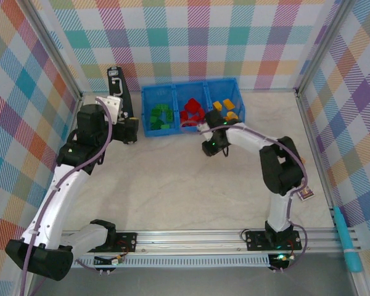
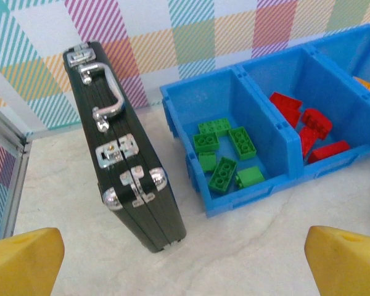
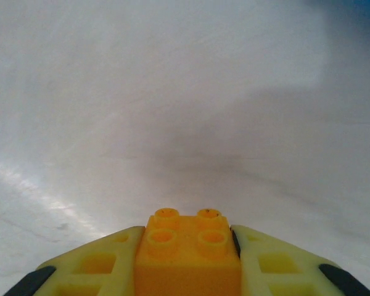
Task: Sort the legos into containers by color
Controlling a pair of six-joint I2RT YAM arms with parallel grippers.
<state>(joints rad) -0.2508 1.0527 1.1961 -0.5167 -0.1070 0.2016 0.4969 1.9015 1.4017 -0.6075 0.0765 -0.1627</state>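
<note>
With right gripper [image 3: 188, 239] clamped on the yellow brick [image 3: 186, 266], lift, then release over the right compartment of the tray [image 1: 172, 130]; left gripper [image 2: 185, 262] gapes wide.

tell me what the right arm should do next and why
Probably a short lift straight up. The right fingers sit against both sides of a yellow-orange brick, low over the table, so the grip looks made. The other yellow-orange bricks lie close by, in the right compartment of the blue tray.
</note>
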